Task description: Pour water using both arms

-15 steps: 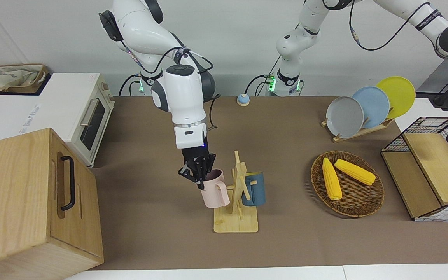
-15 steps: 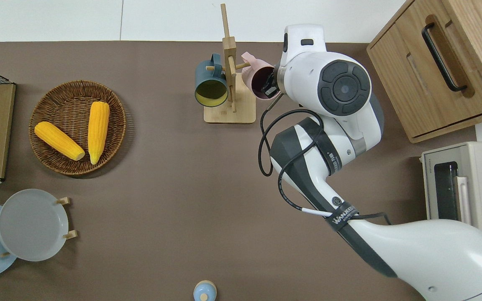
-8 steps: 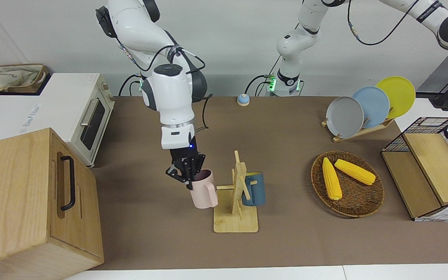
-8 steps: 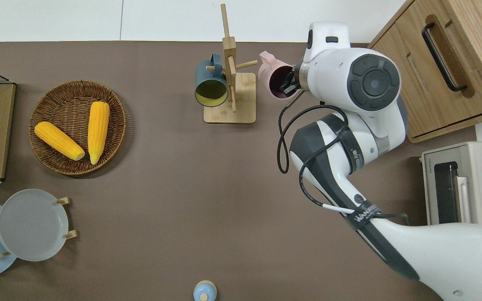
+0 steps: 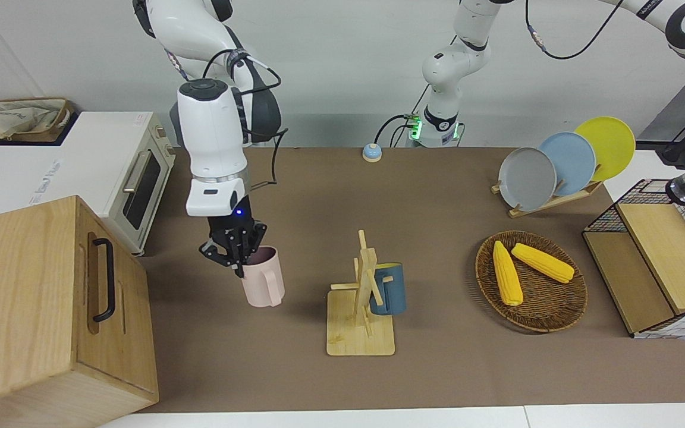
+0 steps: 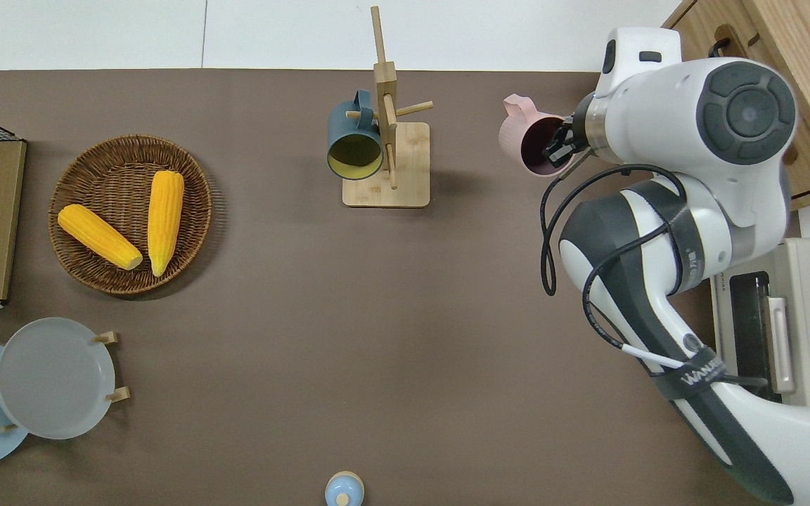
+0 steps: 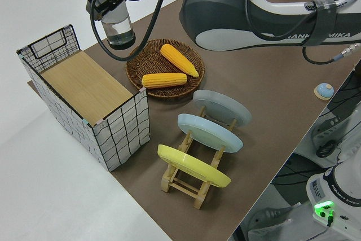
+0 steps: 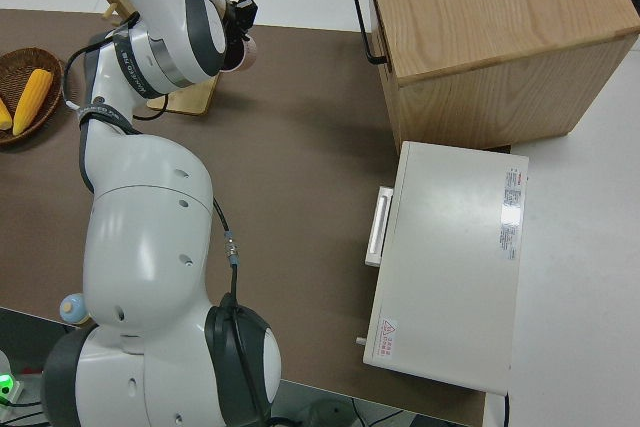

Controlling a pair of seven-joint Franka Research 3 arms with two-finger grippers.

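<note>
Brown table; right gripper [image 5: 236, 258] grips pink mug [image 5: 264, 284] rim — upright; left gripper [image 7: 107, 5] clamps glass [image 7: 119, 29].

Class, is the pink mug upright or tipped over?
Upright: the pink mug hangs mouth-up from the right pincer, which grips its rim.

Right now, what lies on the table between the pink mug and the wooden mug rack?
Nothing. The overhead view shows bare brown table between the pink mug, held by the right tool, and the wooden mug rack.
</note>
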